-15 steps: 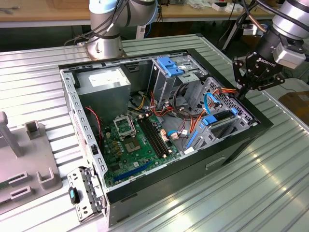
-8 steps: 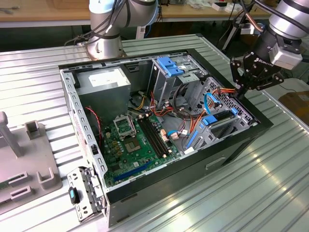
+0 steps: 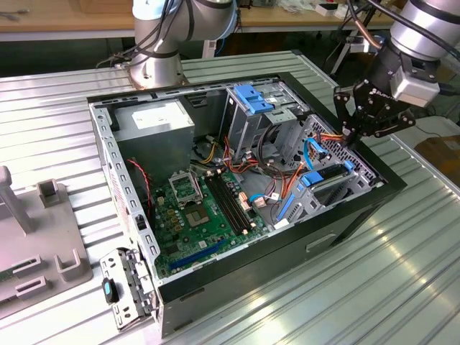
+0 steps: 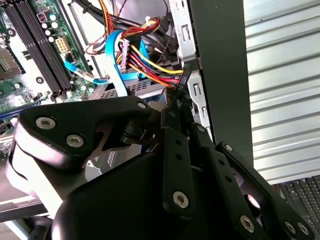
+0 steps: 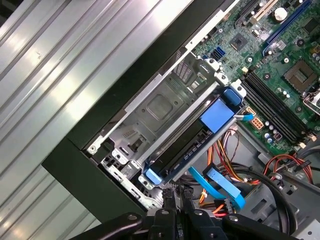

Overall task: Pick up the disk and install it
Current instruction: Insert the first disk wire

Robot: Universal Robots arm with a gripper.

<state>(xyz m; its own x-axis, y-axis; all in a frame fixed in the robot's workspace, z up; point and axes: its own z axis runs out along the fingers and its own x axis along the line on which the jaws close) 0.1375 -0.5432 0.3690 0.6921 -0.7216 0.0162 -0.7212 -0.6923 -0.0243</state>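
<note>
I hang over a ribbed metal table [image 3: 402,287] with an open case [image 3: 338,233] lying on it, its board [image 3: 194,215] facing up. Against the case wall at the exterior view's right sits a grey drive cage [image 5: 160,107], and the disk [image 5: 190,145] lies inside it, with blue rails at both ends. I judge the picking up as done and the job at the seating stage, though I cannot tell whether the disk is fully home. My gripper [image 5: 176,197] hovers just beside the cage end of the disk, its fingers drawn close together and holding a black cable plug. Any further press calls for contact on the blue rail end alone, straight along the cage. In the way is a bundle of orange and yellow wires [image 4: 150,70] close under my fingertips, and a flat blue cable [image 5: 225,187] loops right beside it. A grey fixture [image 3: 43,237] stands well apart at the exterior view's left.
</note>
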